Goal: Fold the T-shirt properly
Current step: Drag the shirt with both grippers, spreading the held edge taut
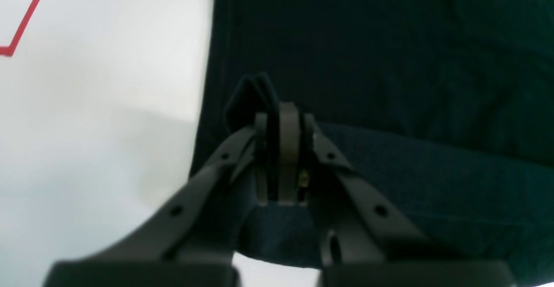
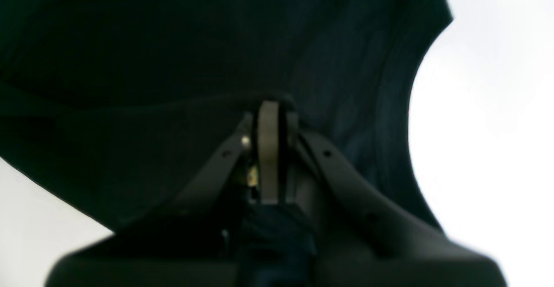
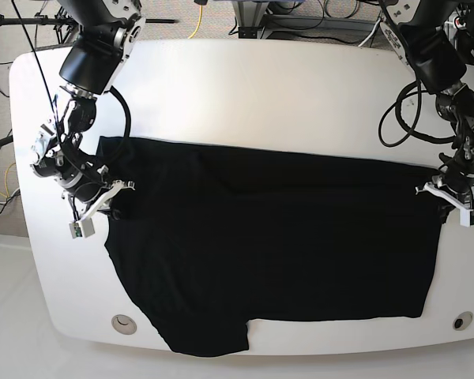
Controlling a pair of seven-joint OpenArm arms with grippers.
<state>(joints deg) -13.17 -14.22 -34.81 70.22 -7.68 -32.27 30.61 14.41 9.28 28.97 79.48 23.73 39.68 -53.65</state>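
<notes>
In the left wrist view, the left end effector [image 1: 283,118] is closed tight on a pinched-up fold of the T-shirt [image 1: 389,62], with a small peak of black cloth standing out past the fingertips. It grips right at the shirt's straight edge; beyond that edge lies the bare white bench [image 1: 99,105], and a red line [image 1: 26,18] runs on the bench well away from the shirt, in the far corner of the view.

In the right wrist view, the right end effector [image 2: 270,114] is likewise clamped on the T-shirt [image 2: 173,62], its fingers pressed together with dark cloth bunched beneath and around them. The picture is dim and soft here, so the exact fold caught is hard to make out, though it seems to be near a curved edge of the shirt. The white bench [image 2: 489,127] shows beyond that curve.

In the base view, the T-shirt [image 3: 276,253] lies spread across the middle of the bench [image 3: 261,87], one sleeve reaching over the near rim. The right end effector [image 3: 110,197] holds the shirt's edge at the view's left side, and the left end effector [image 3: 446,189] holds the opposite edge at the view's right. A round hole [image 3: 124,322] sits in the bench just beside the shirt's near corner, and another hole [image 3: 460,321] lies near the opposite near corner.
</notes>
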